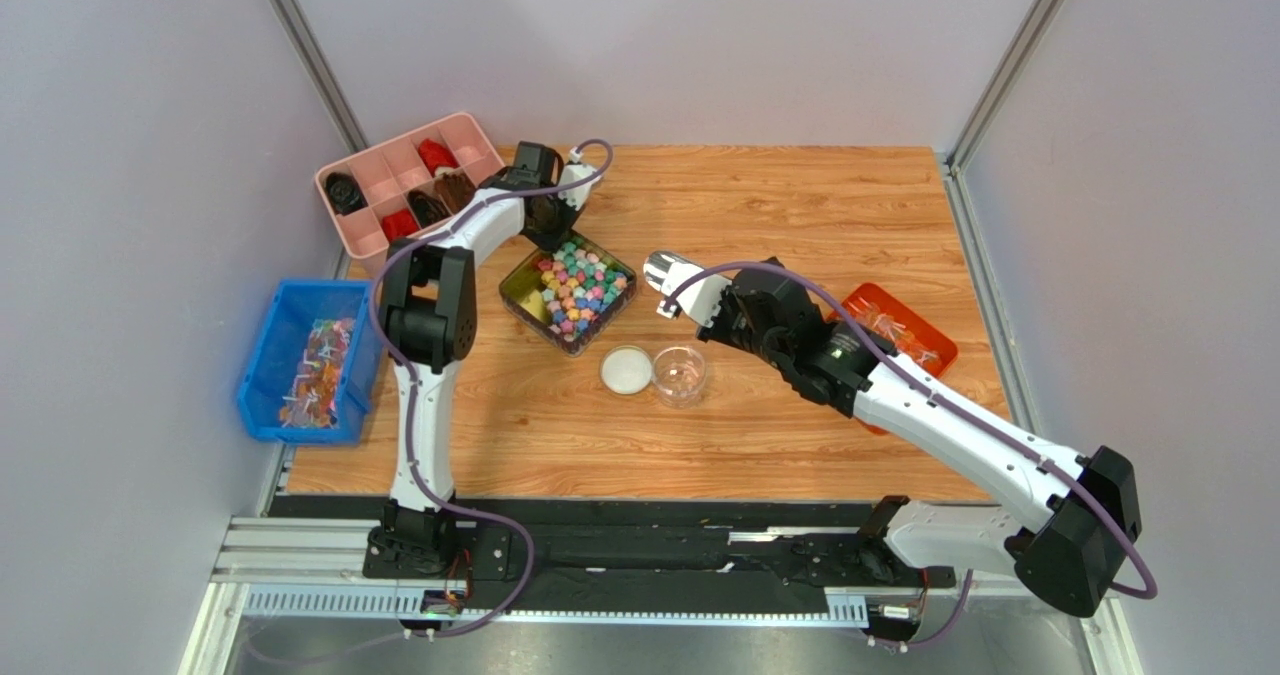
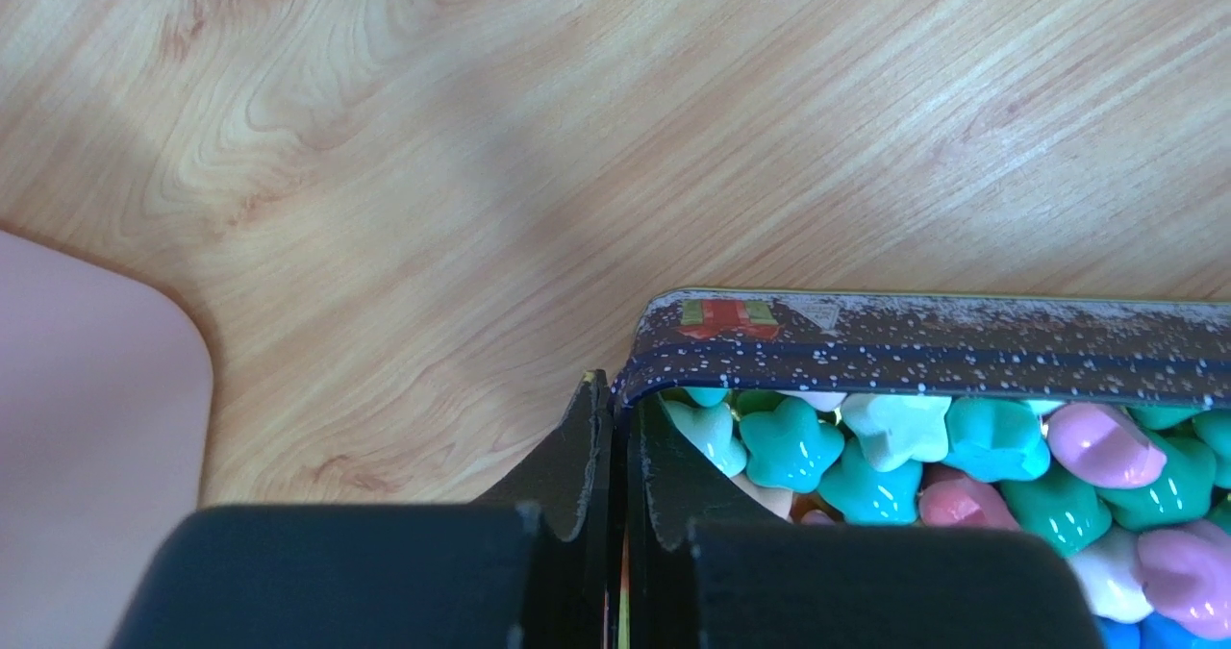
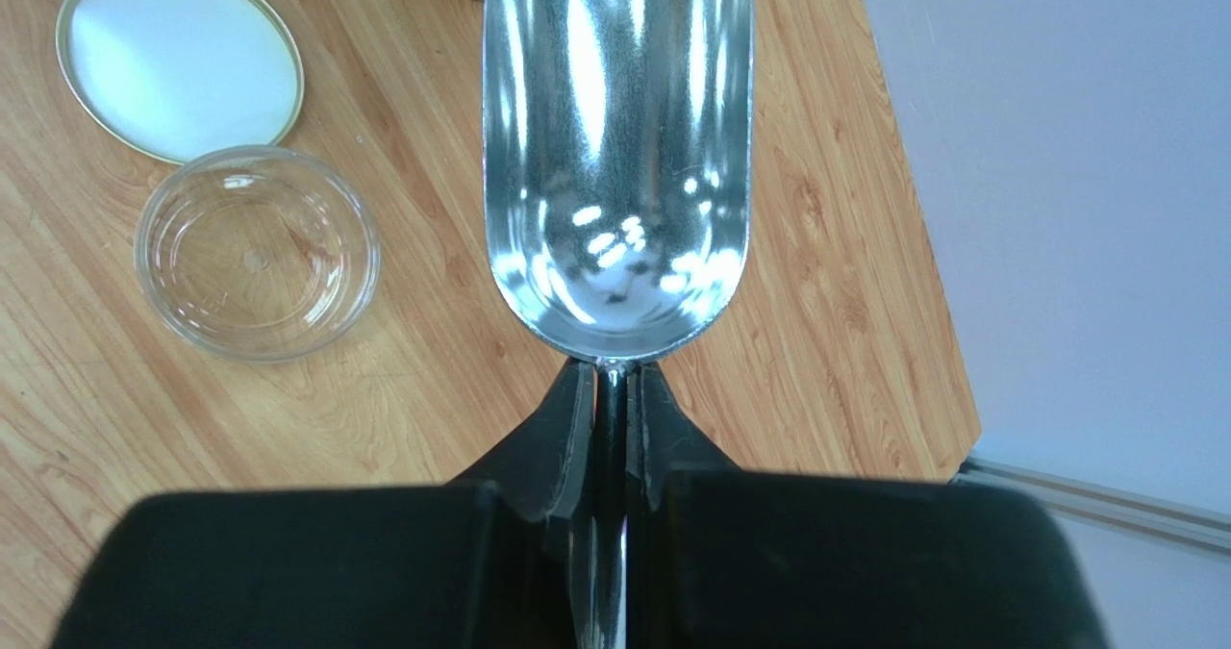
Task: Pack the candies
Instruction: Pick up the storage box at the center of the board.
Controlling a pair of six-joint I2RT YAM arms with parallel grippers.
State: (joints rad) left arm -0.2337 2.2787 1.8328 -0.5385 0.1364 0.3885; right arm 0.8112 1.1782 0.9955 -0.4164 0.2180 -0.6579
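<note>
A: State of left tool (image 2: pixel 619 407)?
B: Clamped on the wall of the tin (image 2: pixel 925 346) at a corner, one finger inside, one outside.
A: Candies (image 1: pixel 580 288)?
B: Heaped in that tin, centre of the top view, on the worktop (image 1: pixel 781 195).
A: And right tool (image 3: pixel 614 384)?
B: Pinched tight on the handle of a metal scoop (image 3: pixel 619 144). Clear jar (image 3: pixel 257 253) and lid (image 3: pixel 181 58) sit just beside each other, upper left of its wrist view.
</note>
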